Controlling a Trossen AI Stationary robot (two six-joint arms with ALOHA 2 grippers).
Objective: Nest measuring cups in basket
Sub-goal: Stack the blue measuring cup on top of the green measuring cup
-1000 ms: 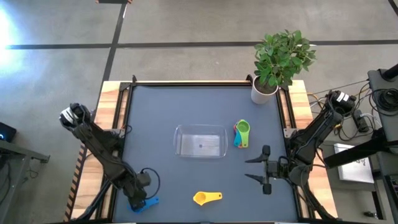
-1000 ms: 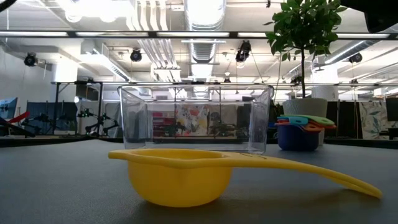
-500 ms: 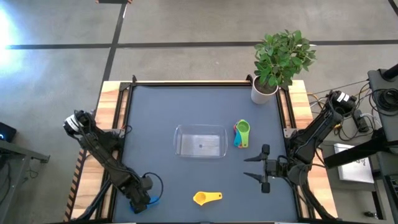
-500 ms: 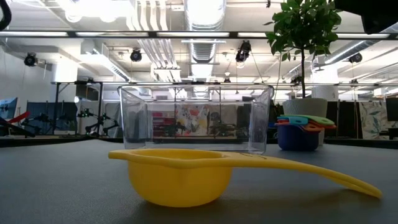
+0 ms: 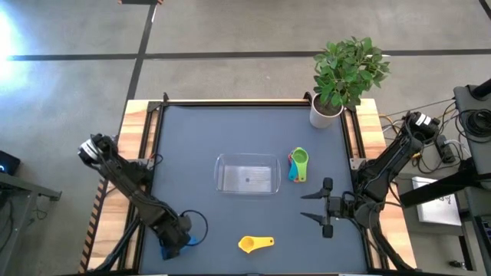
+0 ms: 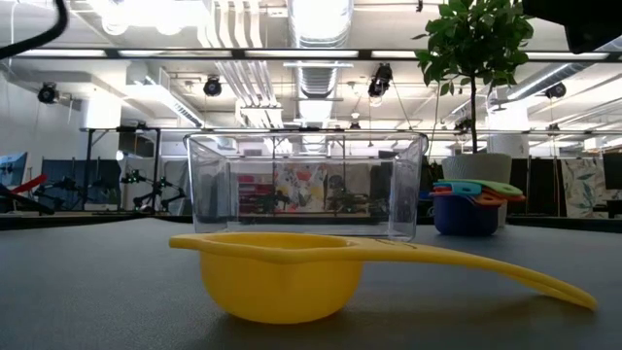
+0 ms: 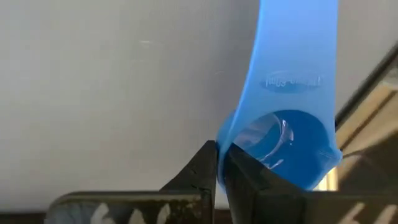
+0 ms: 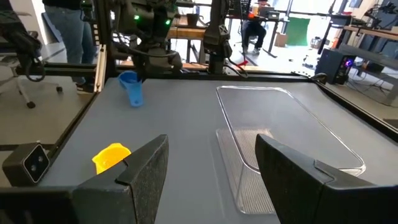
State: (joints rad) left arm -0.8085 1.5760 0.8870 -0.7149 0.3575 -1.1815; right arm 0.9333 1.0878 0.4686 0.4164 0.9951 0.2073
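The left gripper (image 7: 217, 177) is clamped on the rim of the blue measuring cup (image 7: 283, 134) at the table's near left corner, the cup still resting on the mat. The clear basket (image 5: 247, 174) sits mid-table with nothing in it. Just to its right stands a nested stack of cups (image 5: 298, 165), green on top. The yellow cup (image 5: 254, 244) lies alone near the front edge, upright, handle pointing right. The right gripper (image 5: 321, 207) waits, fingers spread, right of the basket. A potted plant (image 5: 343, 73) occupies the far right corner.
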